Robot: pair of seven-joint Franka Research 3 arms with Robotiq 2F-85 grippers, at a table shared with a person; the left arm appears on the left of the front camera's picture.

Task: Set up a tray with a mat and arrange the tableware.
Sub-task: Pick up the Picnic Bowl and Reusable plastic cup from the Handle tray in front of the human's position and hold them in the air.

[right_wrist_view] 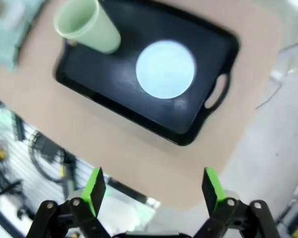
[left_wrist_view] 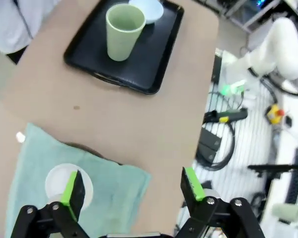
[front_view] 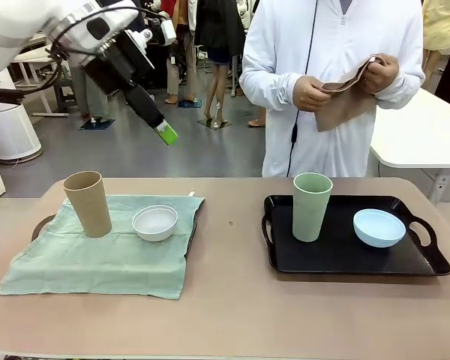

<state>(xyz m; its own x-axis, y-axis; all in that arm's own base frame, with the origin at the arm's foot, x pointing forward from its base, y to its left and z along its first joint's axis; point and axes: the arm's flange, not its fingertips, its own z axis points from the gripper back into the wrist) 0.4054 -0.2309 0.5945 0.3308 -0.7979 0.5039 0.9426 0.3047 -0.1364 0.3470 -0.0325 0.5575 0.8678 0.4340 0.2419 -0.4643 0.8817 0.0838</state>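
Left gripper (left_wrist_view: pixel 134 186) and right gripper (right_wrist_view: pixel 154 191) hover well above the table (front_view: pixel 232 307), jaws spread and empty.
Front view, lower left: tan cup (front_view: pixel 88 202) and white bowl (front_view: pixel 154 222) on a green mat (front_view: pixel 97 259); lower right: sage green cup (front_view: pixel 311 206) and pale blue bowl (front_view: pixel 379 227) in a black tray (front_view: pixel 337 259); beyond, a person (front_view: pixel 330 45) holds a tan cloth (front_view: pixel 345 105).

This looks like a robotics lab in a large open hall: a white robot arm (front_view: pixel 30 26) with the black, green-padded left gripper (front_view: pixel 166 134) hangs over a tan work table (front_view: pixel 232 300), and a person (front_view: pixel 322 67) in a white jacket stands at its far side. Behind lie a bare grey floor (front_view: pixel 135 154), plain white tables (front_view: pixel 420 131) and a white cylindrical appliance (front_view: pixel 11 131) (an air purifier, perhaps). Black cables and gear (left_wrist_view: pixel 213 144) lie on the floor beside the work table.
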